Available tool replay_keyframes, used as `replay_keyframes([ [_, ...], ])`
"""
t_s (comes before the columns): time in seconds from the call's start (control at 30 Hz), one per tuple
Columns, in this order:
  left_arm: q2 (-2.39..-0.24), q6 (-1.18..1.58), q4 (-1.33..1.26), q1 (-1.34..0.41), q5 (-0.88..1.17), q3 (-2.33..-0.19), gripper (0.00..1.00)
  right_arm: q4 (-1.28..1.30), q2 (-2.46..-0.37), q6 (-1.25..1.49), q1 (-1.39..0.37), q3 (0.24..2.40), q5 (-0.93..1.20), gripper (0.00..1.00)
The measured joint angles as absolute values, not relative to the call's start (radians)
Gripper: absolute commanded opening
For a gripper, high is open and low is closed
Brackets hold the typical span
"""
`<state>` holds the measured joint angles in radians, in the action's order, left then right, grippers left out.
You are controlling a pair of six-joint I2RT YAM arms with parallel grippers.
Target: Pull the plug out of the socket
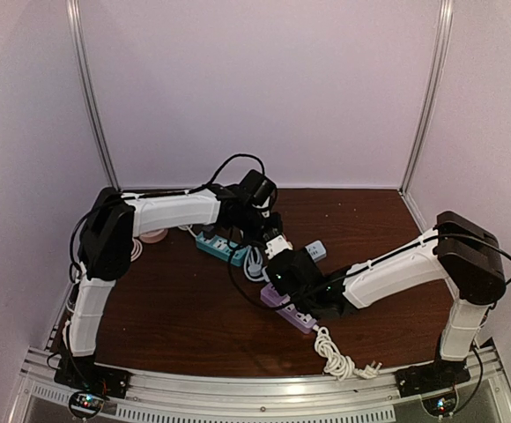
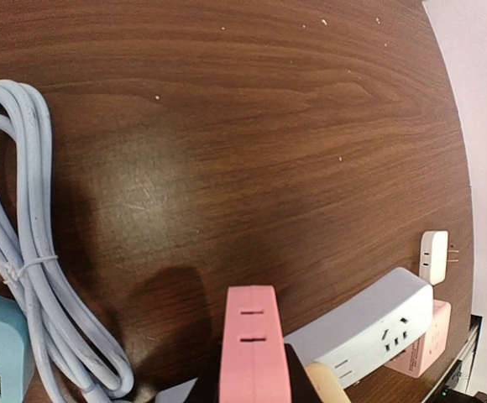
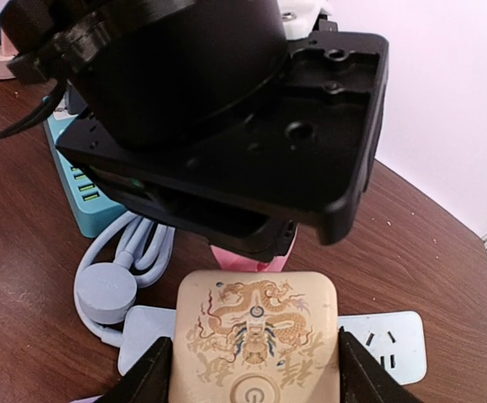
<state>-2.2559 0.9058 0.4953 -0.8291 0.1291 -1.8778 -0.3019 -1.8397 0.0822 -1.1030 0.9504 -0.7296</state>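
Left claw (image 2: 250, 386), narrow, grips pink plug (image 2: 248, 336). Right claw (image 3: 256, 382), just before it, clasps cream socket (image 3: 256, 323) at both sides; white strip (image 3: 386, 344) lies right of this claw on surface (image 3: 25, 285).

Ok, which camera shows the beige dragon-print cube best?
The right wrist view: the beige cube fills the foreground, dragon print up, between the fingers of the right end effector. The left wrist view shows only a tan sliver beside the pink plug; the top view mostly hides it under the arms.

Coiled cable (image 2: 25, 277) and white strip (image 2: 369, 327) flank open tabletop (image 2: 252, 126).
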Motion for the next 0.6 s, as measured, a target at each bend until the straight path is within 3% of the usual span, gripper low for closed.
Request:
replay_keyframes([
  [0.6, -2.260, 0.852, 0.623, -0.823, 0.104, -1.974, 0.00, -0.361, -1.840, 0.086, -1.114, 0.953, -0.749, 0.20],
])
